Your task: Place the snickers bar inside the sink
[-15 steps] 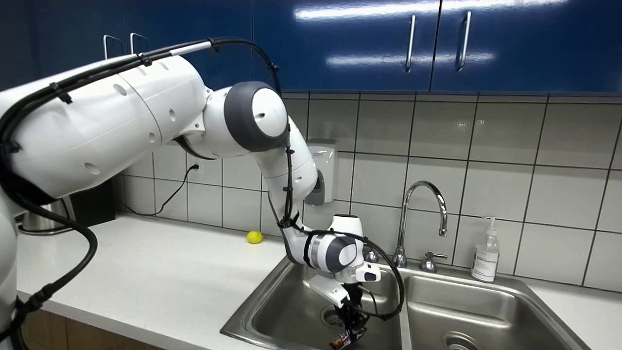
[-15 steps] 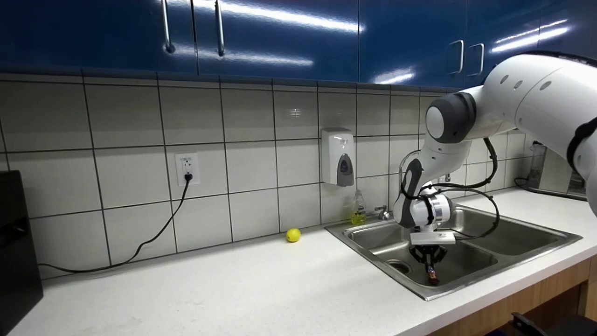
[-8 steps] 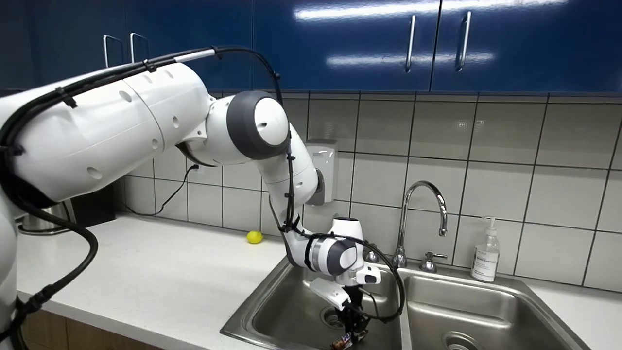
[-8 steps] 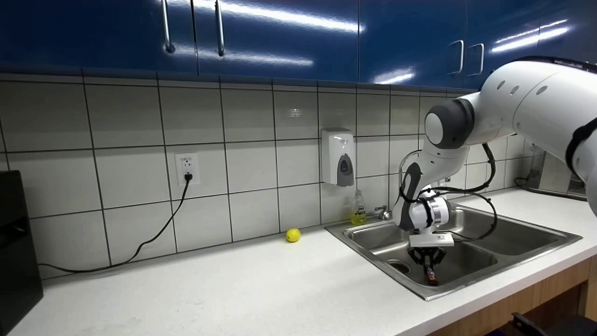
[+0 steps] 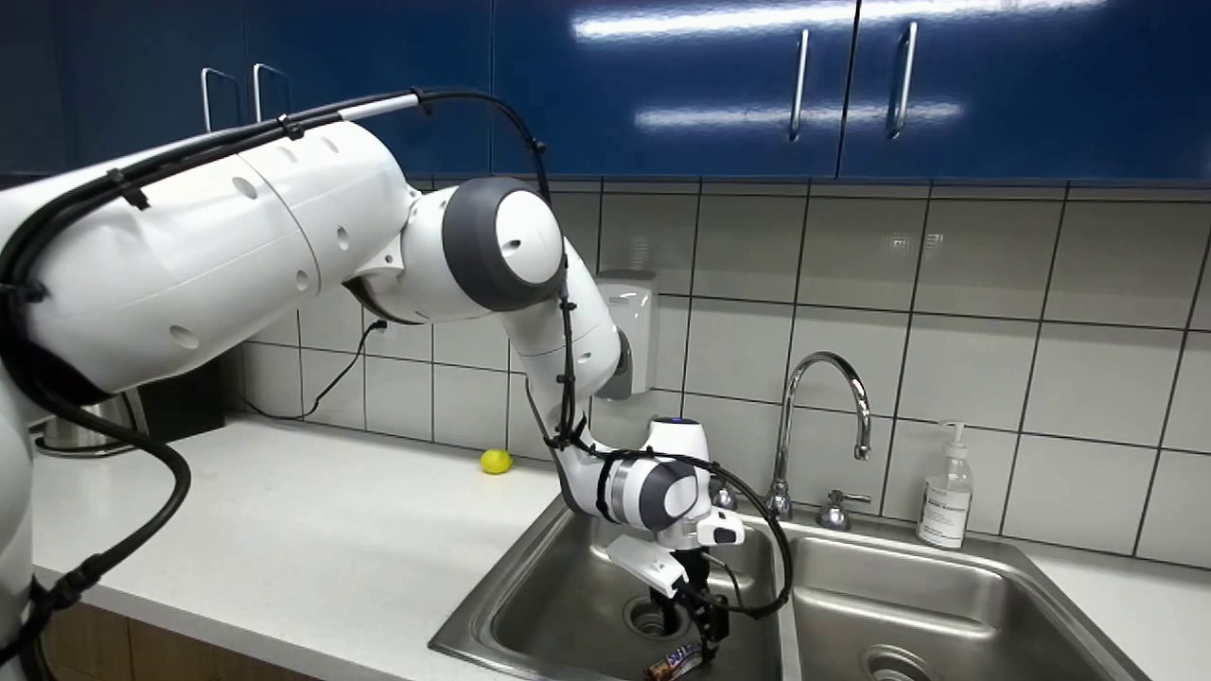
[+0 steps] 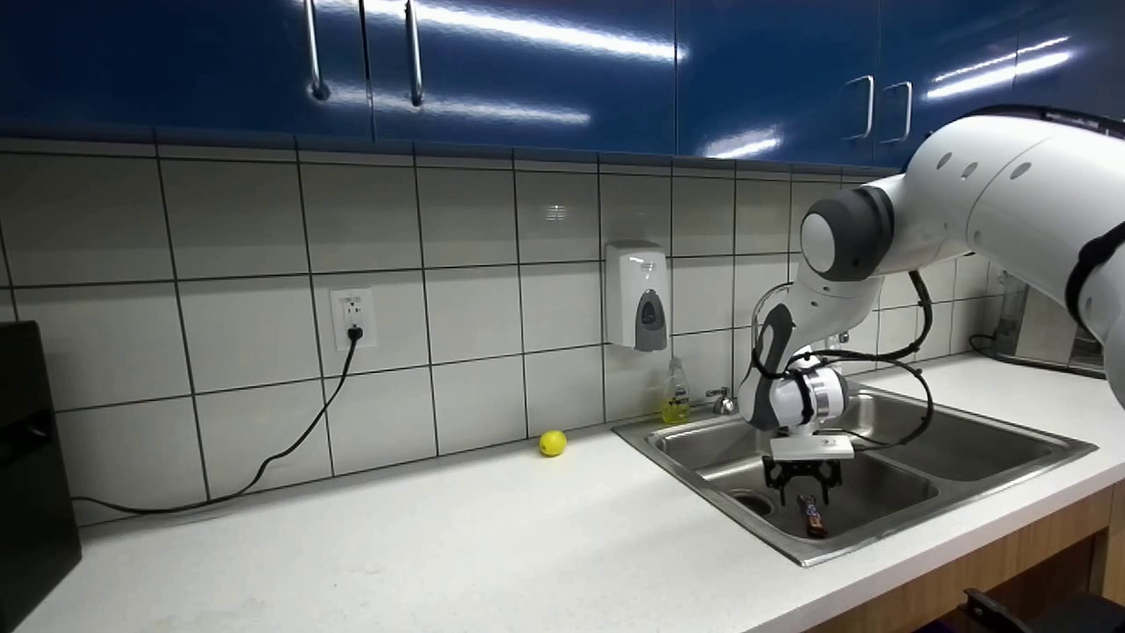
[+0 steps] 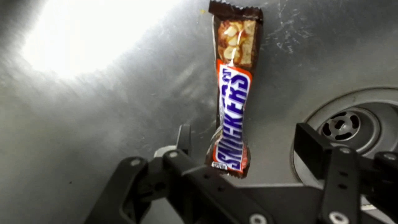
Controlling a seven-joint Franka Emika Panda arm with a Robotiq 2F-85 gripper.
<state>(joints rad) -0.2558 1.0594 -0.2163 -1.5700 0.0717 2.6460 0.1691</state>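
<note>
1. There it lies: the snickers bar (image 7: pixel 233 102), label up on the steel floor of the sink (image 5: pixel 568 596), in the basin nearer the yellow ball (image 6: pixel 552 443), beside the round drain (image 7: pixel 342 126).
2. My gripper (image 7: pixel 248 142) is spread wide, holding nothing; in the wrist view my fingers (image 7: pixel 311 151) flank the bar's lower end, touching neither side of it.
3. How will it handle? Light, I'd say, hardly a load; firm but squashable, so a hard pinch could dent the chocolate.
4. That wrapper gleams: slick, I'd guess, against my fingers and the metal alike.
5. If it needs lifting, I go for the middle, straight across the lettering, gently; those crimped ends look flimsy and might fold.
6. Placing looks done to me, so the move I'd make is straight up, fingers wide apart, no nudge towards the drain.
</note>
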